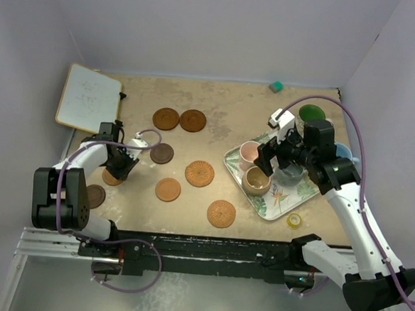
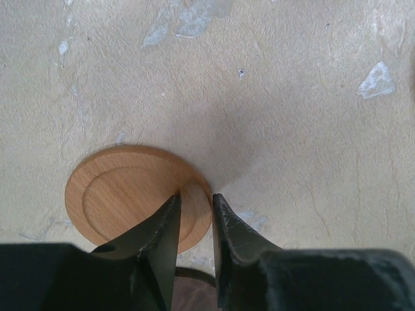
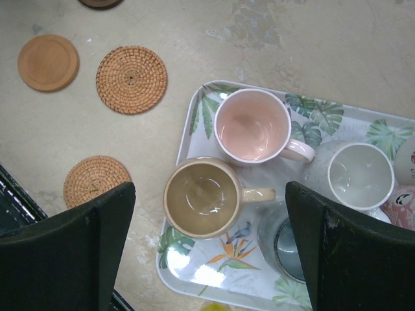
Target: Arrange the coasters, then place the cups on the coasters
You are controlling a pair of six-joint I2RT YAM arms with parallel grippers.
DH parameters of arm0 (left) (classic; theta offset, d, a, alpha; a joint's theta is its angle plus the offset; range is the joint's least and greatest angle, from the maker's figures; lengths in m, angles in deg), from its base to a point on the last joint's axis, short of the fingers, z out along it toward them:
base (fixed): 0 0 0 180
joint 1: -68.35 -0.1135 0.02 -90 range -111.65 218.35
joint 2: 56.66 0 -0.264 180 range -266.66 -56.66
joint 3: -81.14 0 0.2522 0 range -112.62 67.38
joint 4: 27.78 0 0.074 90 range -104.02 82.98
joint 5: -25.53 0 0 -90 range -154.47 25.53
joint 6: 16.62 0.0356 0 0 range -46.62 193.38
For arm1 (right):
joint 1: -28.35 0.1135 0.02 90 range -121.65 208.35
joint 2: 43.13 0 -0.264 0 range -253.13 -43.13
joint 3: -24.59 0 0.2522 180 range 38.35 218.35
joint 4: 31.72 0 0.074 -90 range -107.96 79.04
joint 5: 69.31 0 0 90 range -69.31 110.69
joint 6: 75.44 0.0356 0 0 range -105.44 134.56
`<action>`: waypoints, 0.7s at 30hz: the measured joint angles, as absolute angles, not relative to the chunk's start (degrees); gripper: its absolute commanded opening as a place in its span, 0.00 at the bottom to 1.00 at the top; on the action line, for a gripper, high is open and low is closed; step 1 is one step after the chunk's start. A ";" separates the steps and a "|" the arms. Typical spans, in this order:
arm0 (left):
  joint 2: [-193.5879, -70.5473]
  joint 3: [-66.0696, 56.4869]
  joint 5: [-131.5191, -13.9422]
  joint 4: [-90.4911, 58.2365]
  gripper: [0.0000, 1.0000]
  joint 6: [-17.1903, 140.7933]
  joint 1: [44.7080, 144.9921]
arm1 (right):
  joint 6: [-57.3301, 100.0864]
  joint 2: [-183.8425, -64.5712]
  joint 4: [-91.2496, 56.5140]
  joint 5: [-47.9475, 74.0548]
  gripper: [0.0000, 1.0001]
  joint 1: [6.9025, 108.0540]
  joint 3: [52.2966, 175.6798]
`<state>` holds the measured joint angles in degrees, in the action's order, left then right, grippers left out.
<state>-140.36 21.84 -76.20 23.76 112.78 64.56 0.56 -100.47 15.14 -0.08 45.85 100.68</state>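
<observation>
Wood coaster, pale and ringed, flat on table, near left. Left gripper: jaws narrow, straddling its right rim; cannot tell if grip is made. Risk: thin disc slips from shallow edge pinch, or skids onto dark coaster just nearer. Right gripper: spread wide, empty, above tan mug on tray. Risk: descent knocks pink mug beside it.

Eight thin round coasters were laid flat on the surface: two brown coasters side by side at the far side, a darker coaster nearer, a plain orange coaster near two woven coasters, and at the left a ringed wooden coaster beside a dark brown coaster. On the leaf-patterned tray a pink cup, a tan cup, a pale grey cup and a slate cup were stood upright, close together. A green cup was seen farther back.
</observation>
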 measured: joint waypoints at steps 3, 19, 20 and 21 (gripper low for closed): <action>-140.36 21.84 -76.24 23.78 0.19 113.37 64.56 | 0.56 -100.47 15.14 -0.12 1.00 45.85 100.68; -140.12 22.34 -72.98 24.50 0.16 114.66 75.88 | 0.48 -100.47 15.10 -0.01 1.00 45.85 100.57; -140.12 22.34 -73.00 24.56 0.16 114.59 76.69 | 0.41 -100.47 15.10 -0.01 1.00 45.85 100.48; -140.12 22.32 -73.03 24.63 0.15 114.57 77.10 | 0.39 -100.47 15.12 0.01 1.00 45.85 100.42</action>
